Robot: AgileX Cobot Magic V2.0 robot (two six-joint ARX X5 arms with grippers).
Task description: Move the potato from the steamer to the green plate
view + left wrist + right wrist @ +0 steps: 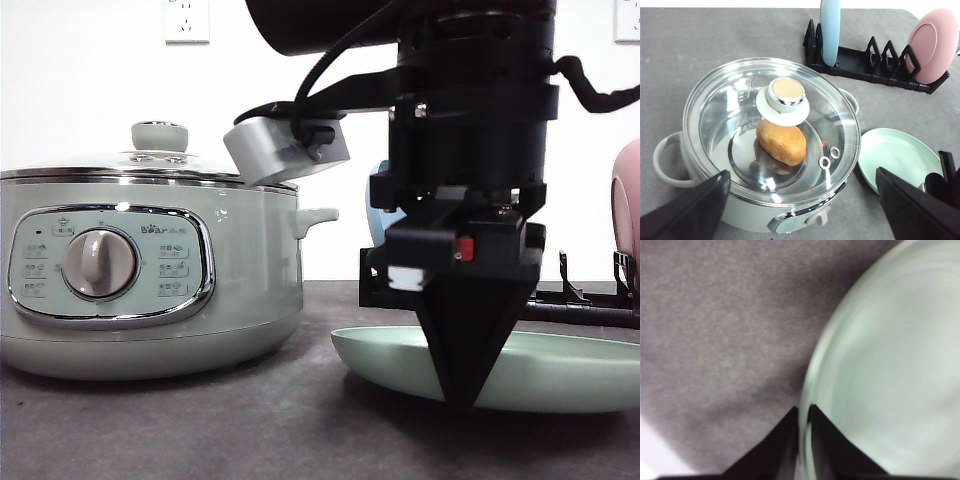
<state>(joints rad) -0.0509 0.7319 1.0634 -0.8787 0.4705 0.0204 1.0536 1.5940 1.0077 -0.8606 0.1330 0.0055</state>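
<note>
From the front, the large pale grey-green electric steamer (150,290) with its chrome-rimmed control panel and round knob stands on the dark grey surface (250,430), its chrome-edged glass lid (150,165) on top. To its right lies the wide, shallow, pale mint-green plate (560,375). The black right pincer (462,395) points straight down at the near left rim of that plate, its tip narrowed to a point.

In the left wrist view, the rounded orange-brown potato (782,141) lies inside the steamer (675,150), seen through the closed glass lid (730,100) and just beside the lid's pale knob (786,93). The green plate (900,157) is held at a slight tilt just beside the steamer. Behind them a black slotted rack (865,65) holds an upright pale blue plate (830,30) and a leaning pink plate (934,45). The left pincer (805,210) hangs above the steamer, released, its two dark fingers (690,210) spread wide apart and holding nothing.

In the right wrist view, the right pincer (804,440) is clenched on the green plate (890,380), the thin rim pinched between its two dark fingers (780,445), with grey surface (715,330) beside it.
</note>
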